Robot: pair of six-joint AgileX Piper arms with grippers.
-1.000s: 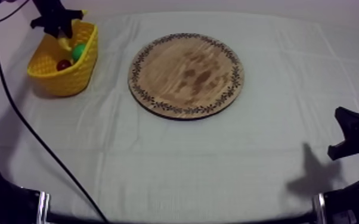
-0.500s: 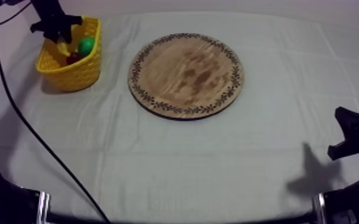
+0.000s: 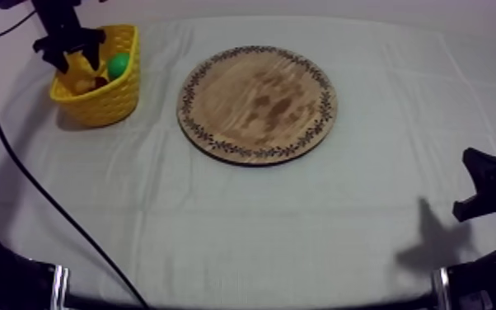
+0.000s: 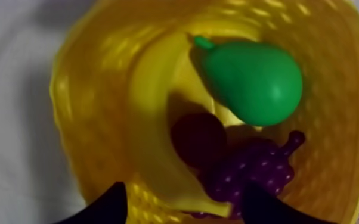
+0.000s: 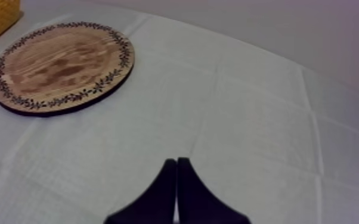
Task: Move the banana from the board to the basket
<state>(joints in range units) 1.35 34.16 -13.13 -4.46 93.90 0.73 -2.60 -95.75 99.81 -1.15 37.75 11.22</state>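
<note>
The banana lies curved inside the yellow basket, beside a green pear, a small red fruit and a bunch of grapes. My left gripper hovers just above the basket, open, with nothing between its fingers. In the top view the left gripper is over the basket at the far left. The round wooden board is bare. My right gripper is shut on nothing and rests low at the right.
The board lies mid-table, right of the basket. Open cloth stretches in front of the board and to its right, up to the right arm.
The basket has settled upright from a tilt. My left gripper has shifted a little left and opened, leaving the banana in the basket. The right arm has not moved.
</note>
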